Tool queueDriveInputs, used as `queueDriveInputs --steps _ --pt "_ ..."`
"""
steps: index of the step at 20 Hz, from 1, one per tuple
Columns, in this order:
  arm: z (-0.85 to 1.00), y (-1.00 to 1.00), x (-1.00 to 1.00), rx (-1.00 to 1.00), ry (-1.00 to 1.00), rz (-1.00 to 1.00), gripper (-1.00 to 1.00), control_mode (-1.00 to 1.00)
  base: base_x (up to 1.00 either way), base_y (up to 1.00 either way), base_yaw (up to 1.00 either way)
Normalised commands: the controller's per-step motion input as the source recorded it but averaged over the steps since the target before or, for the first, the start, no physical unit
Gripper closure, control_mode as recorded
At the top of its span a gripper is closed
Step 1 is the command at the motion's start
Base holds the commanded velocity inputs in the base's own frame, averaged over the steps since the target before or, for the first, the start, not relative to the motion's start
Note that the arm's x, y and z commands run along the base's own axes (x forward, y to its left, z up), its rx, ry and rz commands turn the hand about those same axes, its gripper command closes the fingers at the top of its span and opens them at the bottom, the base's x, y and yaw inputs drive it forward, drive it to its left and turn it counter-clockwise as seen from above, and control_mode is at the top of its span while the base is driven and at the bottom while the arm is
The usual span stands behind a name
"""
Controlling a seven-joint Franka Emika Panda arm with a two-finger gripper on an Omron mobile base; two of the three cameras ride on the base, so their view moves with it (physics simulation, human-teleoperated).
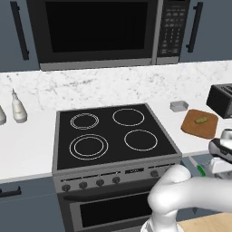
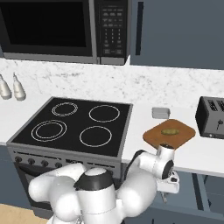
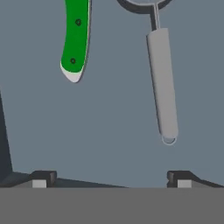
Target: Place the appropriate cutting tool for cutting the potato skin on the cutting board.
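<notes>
The gripper [image 3: 111, 177], jaws spread and holding nothing, is hovering over an open drawer, choosing between a green-handled tool [image 3: 76, 39] and a grey-handled tool [image 3: 163, 83], possibly the peeler. The potato [image 2: 169, 131] is lying on the cutting board [image 2: 157, 138], awaiting a grasp below.

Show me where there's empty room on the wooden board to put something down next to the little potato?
The cutting board is bare on both sides of the potato, which lies near its middle. The roomiest patch is the front left part, toward the stove. The back edge is tighter, near the small grey dish; the right edge is near the toaster.
</notes>
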Motion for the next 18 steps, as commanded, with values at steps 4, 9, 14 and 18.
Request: queueDriveInputs --steps 4,9,14,18 --pt "-0.35 0.0 -0.02 0.02 0.07 0.0 -1.0 -1.0 0.0 0.0 0.0" --pt "-0.37 -0.08 -0.14 0.02 0.04 0.0 -1.0 -1.0 0.0 0.0 0.0" --pt "-0.16 -0.22 -0.4 0.04 0.07 0.0 -1.0 -1.0 0.0 0.0 0.0" --pt "-0.09 -0.14 -0.27 0.04 0.12 0.0 -1.0 -1.0 0.0 0.0 0.0"
